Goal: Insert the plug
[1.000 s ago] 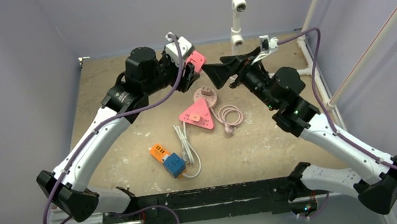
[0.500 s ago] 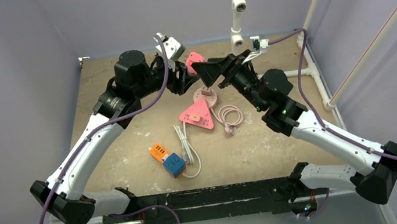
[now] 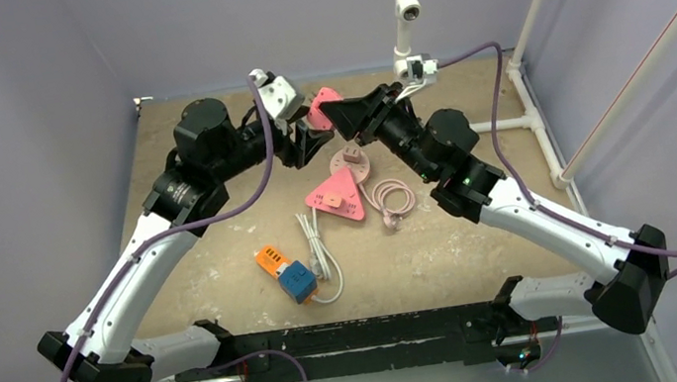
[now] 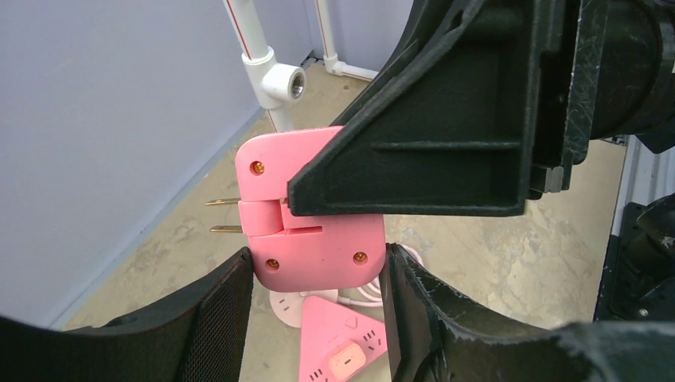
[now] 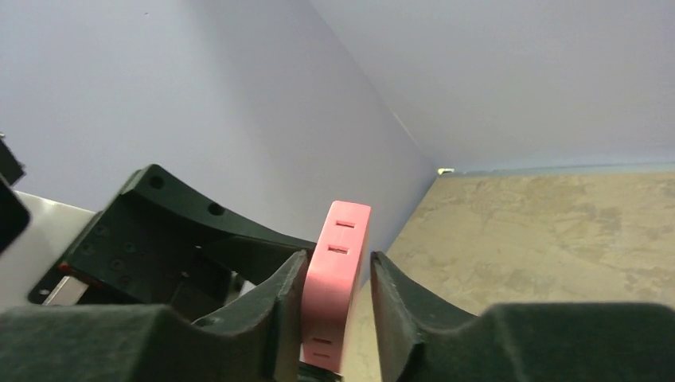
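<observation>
The plug [image 3: 324, 105] is a flat pink square block with two brass prongs [image 4: 225, 229] pointing left. It hangs in the air over the back of the table, and my left gripper [image 4: 317, 267] is shut on its two sides. My right gripper [image 5: 340, 261] straddles the same plug [image 5: 341, 270] across its broad faces. Its left finger touches the plug; a narrow gap shows at the other finger. Below on the table lies the pink triangular power strip [image 3: 335, 194], sockets up, with a small pink plug in one socket [image 4: 348, 360].
A round pale pink socket disc [image 3: 349, 163] lies just behind the strip, and a coiled pink cable [image 3: 394, 198] to its right. An orange and blue adapter with a white cable [image 3: 286, 270] lies nearer the front. White pipes [image 3: 401, 12] stand at the back right.
Both arms swung left, bringing the grippers together. The right jaws went from wide open beside the plug to narrow around it. The left gripper kept its hold.
</observation>
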Motion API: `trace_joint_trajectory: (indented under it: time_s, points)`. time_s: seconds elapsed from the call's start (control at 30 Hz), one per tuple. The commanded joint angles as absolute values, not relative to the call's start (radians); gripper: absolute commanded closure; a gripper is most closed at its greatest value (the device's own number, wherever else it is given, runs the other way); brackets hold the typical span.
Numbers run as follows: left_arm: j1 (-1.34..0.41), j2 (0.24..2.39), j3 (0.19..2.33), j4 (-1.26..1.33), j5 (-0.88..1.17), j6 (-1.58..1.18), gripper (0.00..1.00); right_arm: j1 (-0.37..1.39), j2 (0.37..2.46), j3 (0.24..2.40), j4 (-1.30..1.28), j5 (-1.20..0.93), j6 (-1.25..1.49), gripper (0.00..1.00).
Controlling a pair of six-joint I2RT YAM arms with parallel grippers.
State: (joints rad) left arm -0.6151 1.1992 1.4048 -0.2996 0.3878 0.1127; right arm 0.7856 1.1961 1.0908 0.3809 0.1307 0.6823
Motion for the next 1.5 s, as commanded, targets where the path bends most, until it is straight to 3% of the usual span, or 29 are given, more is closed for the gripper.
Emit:
trace_joint_trajectory:
  time_s: [0.0, 0.07, 0.23, 0.3, 0.63, 1.37, 1.47]
  points:
    - [-0.61, 1.194, 1.392, -0.205, 0.422, 0.089, 0.98, 0.797, 1.228, 1.171, 0.411, 0.111, 0.684, 0.75]
    - [-0.61, 1.202, 1.395, -0.202, 0.438, 0.082, 0.76, 0.798, 1.245, 1.193, 0.392, 0.119, 0.674, 0.99]
    - [-0.61, 1.155, 1.401, -0.273, 0.401, 0.218, 0.1, 0.78, 1.245, 1.234, 0.279, 0.075, 0.576, 1.0]
    - [-0.61, 1.108, 1.381, -0.314, 0.378, 0.332, 0.03, 0.756, 1.242, 1.264, 0.209, 0.055, 0.517, 1.0]
    - [-0.61, 0.898, 1.169, -0.254, 0.376, 0.919, 0.01, 0.743, 1.276, 1.346, 0.11, -0.144, 0.362, 1.0]
    - [-0.61, 0.995, 1.223, -0.297, 0.533, 1.162, 0.01, 0.752, 1.338, 1.428, -0.025, -0.353, 0.225, 1.0]
    - [-0.61, 1.006, 1.241, -0.362, 0.549, 1.207, 0.1, 0.753, 1.336, 1.434, -0.031, -0.362, 0.221, 1.0]
